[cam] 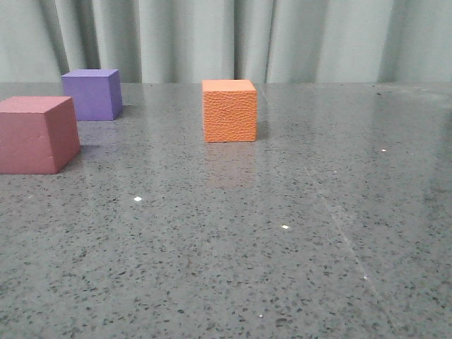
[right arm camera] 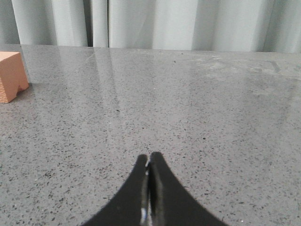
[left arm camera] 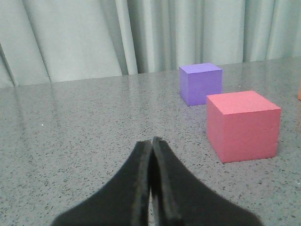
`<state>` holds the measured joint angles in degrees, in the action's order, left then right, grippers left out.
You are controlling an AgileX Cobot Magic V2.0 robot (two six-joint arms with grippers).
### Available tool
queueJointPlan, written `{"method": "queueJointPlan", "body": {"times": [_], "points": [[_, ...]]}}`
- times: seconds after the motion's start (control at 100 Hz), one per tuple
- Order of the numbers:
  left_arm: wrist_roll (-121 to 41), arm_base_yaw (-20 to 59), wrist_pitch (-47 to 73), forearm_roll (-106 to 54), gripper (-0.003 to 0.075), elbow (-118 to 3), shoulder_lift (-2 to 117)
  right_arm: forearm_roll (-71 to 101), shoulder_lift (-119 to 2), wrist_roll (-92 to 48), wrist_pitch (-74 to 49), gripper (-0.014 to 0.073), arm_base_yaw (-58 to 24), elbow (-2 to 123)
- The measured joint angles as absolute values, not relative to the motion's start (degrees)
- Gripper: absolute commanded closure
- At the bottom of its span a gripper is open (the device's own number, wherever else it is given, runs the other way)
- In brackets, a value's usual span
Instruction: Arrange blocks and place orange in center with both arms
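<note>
Orange cube (cam: 229,111) sits unheld on the counter (cam: 282,233), beyond both empty, pinched-together claws, left claw (left arm camera: 151,141) nearer pink-red cube (left arm camera: 242,125) and right claw (right arm camera: 149,157).

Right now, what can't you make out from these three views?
- Pink-red foam cube: front view's left edge cuts it off.
- Orange pebbled foam cube: right wrist view shows only a corner; left wrist view just a sliver.
- Left gripper and right gripper: fingertips only, bodies out of frame; neither appears in the front view.
- Purple foam cube: absent from the right wrist view.
</note>
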<state>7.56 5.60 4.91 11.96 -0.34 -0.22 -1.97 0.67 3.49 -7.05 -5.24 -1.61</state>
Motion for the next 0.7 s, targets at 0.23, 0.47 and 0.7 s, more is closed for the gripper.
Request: {"method": "queueJointPlan", "body": {"times": [0.23, 0.47, 0.7], "points": [[7.6, 5.6, 4.7, 17.4, 0.0739, -0.3, -0.2, -2.0, 0.7, 3.5, -7.1, 0.0661, -5.2, -1.6], [7.6, 5.6, 4.6, 21.5, 0.0739, -0.3, -0.2, -2.0, 0.7, 3.5, -7.1, 0.0661, -5.2, -1.6], [8.3, 5.6, -3.6, 16.1, 0.0739, -0.6, -0.2, -2.0, 0.7, 3.5, -7.1, 0.0661, -5.2, -1.6]]}}
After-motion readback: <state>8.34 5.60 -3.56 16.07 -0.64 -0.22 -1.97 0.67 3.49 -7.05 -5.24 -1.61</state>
